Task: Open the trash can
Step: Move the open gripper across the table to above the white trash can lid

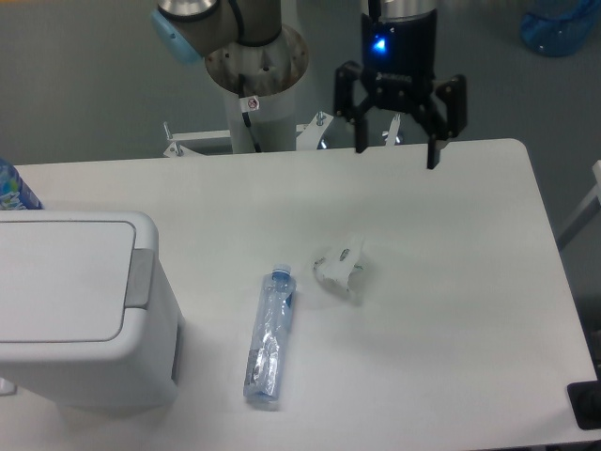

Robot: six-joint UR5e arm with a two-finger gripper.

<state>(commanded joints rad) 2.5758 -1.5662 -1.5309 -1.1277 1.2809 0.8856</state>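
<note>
The trash can [75, 310] is a large boxy white bin at the left edge of the table. Its flat lid [61, 280] is shut, and a grey push tab [140, 279] sits on the lid's right side. My gripper [395, 155] hangs open and empty over the table's far edge, well to the right of the can and above the surface. Its two black fingers [434, 132] point down and stand wide apart.
A clear plastic bottle with a blue cap [269, 335] lies on the table right of the can. A crumpled clear plastic piece [340, 268] lies near the middle. The robot base [255, 66] stands behind the far edge. A blue bottle top [11, 188] shows behind the can.
</note>
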